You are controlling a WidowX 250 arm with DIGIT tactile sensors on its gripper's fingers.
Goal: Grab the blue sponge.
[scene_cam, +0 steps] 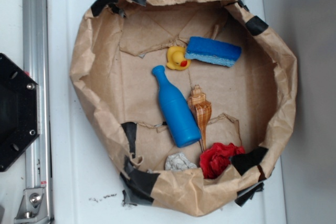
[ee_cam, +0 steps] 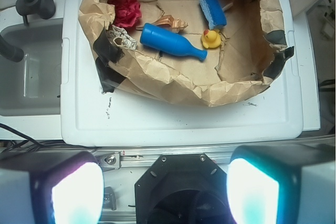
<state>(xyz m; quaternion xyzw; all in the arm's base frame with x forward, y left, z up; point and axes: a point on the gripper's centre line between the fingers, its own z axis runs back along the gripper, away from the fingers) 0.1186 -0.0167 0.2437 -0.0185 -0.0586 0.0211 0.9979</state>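
The blue sponge (scene_cam: 213, 51) lies at the far right of the brown paper basin (scene_cam: 94, 85), a paler blue layer along one long side; the wrist view has the blue sponge (ee_cam: 212, 9) near the top. A yellow rubber duck (scene_cam: 177, 57) sits right beside it. My gripper (ee_cam: 165, 192) hangs high above the black robot base, well outside the basin, far from the sponge. Its two fingers (ee_cam: 79, 192) stand wide apart with nothing between them. The gripper does not show in the exterior view.
A smooth blue bottle (scene_cam: 175, 108) lies in the basin's middle, a striped seashell (scene_cam: 200, 109) alongside it. A red cloth (scene_cam: 219, 158) and a grey crumpled piece (scene_cam: 180, 162) rest by the near wall. The black robot base (scene_cam: 16, 111) sits left, on a metal rail.
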